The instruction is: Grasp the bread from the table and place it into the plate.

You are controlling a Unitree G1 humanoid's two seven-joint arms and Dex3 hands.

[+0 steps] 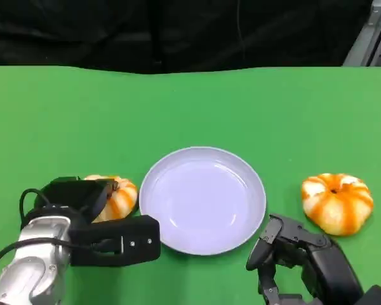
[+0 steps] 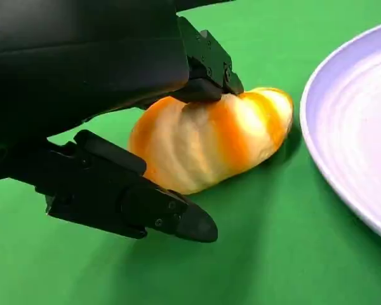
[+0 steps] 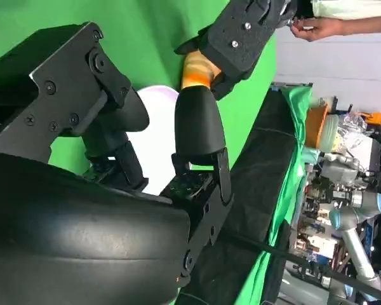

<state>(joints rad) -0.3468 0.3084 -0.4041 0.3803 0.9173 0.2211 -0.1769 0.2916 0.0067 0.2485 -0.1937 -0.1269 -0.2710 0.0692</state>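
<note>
An orange-and-white striped bread (image 1: 119, 197) lies on the green table just left of the white plate (image 1: 203, 203). My left hand (image 1: 92, 219) is over it. In the left wrist view the fingers (image 2: 206, 76) rest on top of the bread (image 2: 209, 143), while the thumb (image 2: 133, 203) lies alongside it near the table, and I cannot tell whether it touches. The bread sits on the table beside the plate's rim (image 2: 349, 127). My right hand (image 1: 292, 254) hovers at the plate's near right edge, fingers apart and holding nothing. The right wrist view shows the plate (image 3: 153, 136) past those fingers.
A second striped bread (image 1: 337, 202) lies on the table right of the plate, just beyond my right hand. Black backdrop runs along the table's far edge. In the right wrist view a person's hand (image 3: 317, 27) shows beyond the table, with lab clutter behind.
</note>
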